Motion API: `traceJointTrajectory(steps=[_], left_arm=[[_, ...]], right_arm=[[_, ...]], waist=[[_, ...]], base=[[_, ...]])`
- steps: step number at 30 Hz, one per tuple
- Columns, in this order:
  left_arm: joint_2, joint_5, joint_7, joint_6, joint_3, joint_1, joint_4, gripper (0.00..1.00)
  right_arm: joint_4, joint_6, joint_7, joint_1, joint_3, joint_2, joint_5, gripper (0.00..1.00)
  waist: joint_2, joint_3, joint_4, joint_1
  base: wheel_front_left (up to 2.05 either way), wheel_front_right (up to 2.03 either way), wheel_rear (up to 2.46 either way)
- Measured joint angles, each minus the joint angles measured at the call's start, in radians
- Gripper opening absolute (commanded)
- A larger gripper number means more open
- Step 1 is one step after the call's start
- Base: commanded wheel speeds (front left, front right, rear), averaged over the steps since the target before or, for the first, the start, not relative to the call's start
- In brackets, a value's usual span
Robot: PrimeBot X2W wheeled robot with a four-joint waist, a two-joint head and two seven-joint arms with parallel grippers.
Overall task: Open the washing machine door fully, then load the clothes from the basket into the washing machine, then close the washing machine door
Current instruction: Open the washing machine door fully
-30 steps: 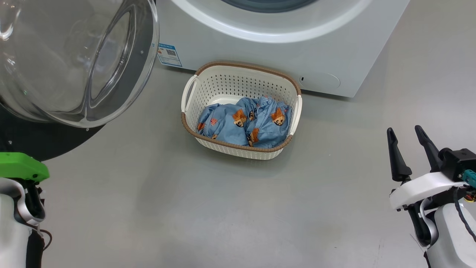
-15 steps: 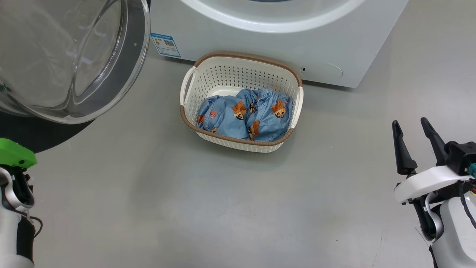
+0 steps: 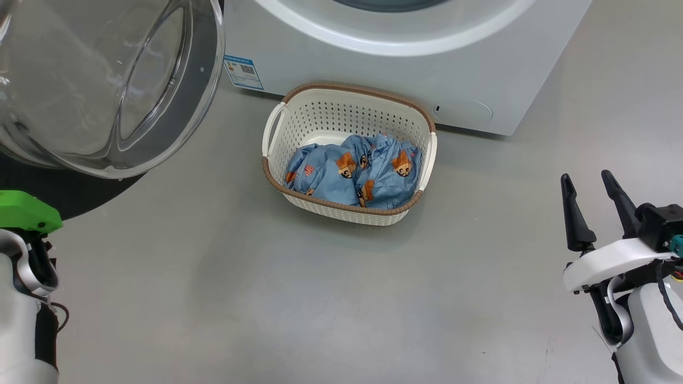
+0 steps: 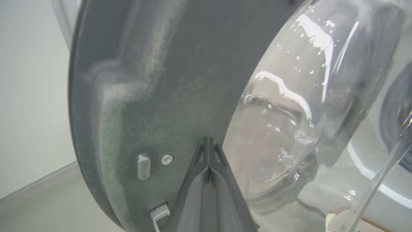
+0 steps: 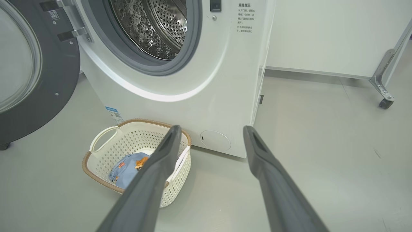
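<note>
The washing machine door (image 3: 106,85) stands swung open at the upper left, its glass bowl bulging toward me. In the left wrist view my left gripper (image 4: 209,140) is shut with nothing in it, its tips close to the door's dark inner face (image 4: 154,80); I cannot tell whether they touch. The white washing machine (image 3: 373,64) shows its steel drum (image 5: 154,25) open. The basket (image 3: 341,206) sits on the floor before it, with the light-blue clothes (image 3: 357,170) inside. My right gripper (image 3: 586,177) is open and empty, well to the right of the basket.
A blue label (image 3: 243,71) and a round flap (image 3: 463,110) mark the machine's lower front. The grey floor (image 3: 320,298) lies open between me and the basket. A wheeled metal frame leg (image 5: 384,80) stands at the far right by the white wall (image 5: 322,32).
The head camera has dipped and come back up, so the whole picture has shifted slightly. The basket, clothes and door keep their places. Both grippers hold the same state.
</note>
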State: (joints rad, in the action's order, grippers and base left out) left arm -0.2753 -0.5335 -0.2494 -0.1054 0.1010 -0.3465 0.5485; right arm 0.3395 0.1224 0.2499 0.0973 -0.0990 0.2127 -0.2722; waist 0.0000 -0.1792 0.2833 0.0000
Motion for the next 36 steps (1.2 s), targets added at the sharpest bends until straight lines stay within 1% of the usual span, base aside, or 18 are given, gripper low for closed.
traceJointTrajectory(steps=[12, 20, 23, 28, 32, 33, 34, 36], left_arm=[[0.042, 0.062, -0.003, 0.036, -0.002, 0.006, -0.117, 0.00], [0.073, 0.095, -0.003, 0.073, -0.011, 0.041, -0.197, 0.00], [0.079, 0.118, -0.003, 0.089, -0.032, 0.061, -0.221, 0.00], [0.106, 0.147, -0.003, 0.109, -0.071, 0.098, -0.264, 0.00], [0.110, 0.155, -0.003, 0.122, -0.073, 0.131, -0.269, 0.00], [0.133, 0.177, -0.003, 0.141, -0.104, 0.187, -0.282, 0.00], [0.134, 0.187, -0.003, 0.150, -0.119, 0.202, -0.284, 0.05], [0.135, 0.190, -0.003, 0.152, -0.131, 0.226, -0.284, 0.27]], right_arm=[[0.012, 0.000, 0.000, -0.001, -0.002, -0.024, -0.010, 1.00], [0.022, 0.000, 0.000, -0.003, -0.008, -0.035, -0.011, 1.00], [0.024, 0.000, 0.000, -0.004, -0.008, -0.043, -0.011, 1.00], [0.026, 0.000, 0.000, -0.005, -0.010, -0.056, -0.011, 1.00], [0.026, 0.000, 0.000, -0.008, -0.010, -0.061, -0.018, 1.00], [0.029, 0.000, 0.000, -0.027, -0.015, -0.073, -0.018, 1.00], [0.028, 0.000, 0.000, -0.028, -0.014, -0.077, -0.018, 1.00], [0.028, 0.000, 0.000, -0.030, -0.015, -0.082, -0.018, 1.00]], waist=[[0.0000, 0.040, 0.006, 0.0000], [0.0000, 0.068, -0.005, 0.0000], [0.0000, 0.078, -0.013, 0.0000], [0.0000, 0.102, -0.030, 0.0000], [0.0000, 0.120, -0.046, 0.0000], [0.0000, 0.150, -0.077, 0.0000], [0.0000, 0.160, -0.088, 0.0000], [0.0000, 0.170, -0.101, 0.0000]], base=[[0.00, 0.00, 0.00], [0.00, 0.00, 0.00], [0.00, 0.00, 0.00], [0.00, 0.00, 0.00], [0.00, 0.00, 0.00], [0.00, 0.00, 0.00], [0.00, 0.00, 0.00], [0.00, 0.00, 0.00]])
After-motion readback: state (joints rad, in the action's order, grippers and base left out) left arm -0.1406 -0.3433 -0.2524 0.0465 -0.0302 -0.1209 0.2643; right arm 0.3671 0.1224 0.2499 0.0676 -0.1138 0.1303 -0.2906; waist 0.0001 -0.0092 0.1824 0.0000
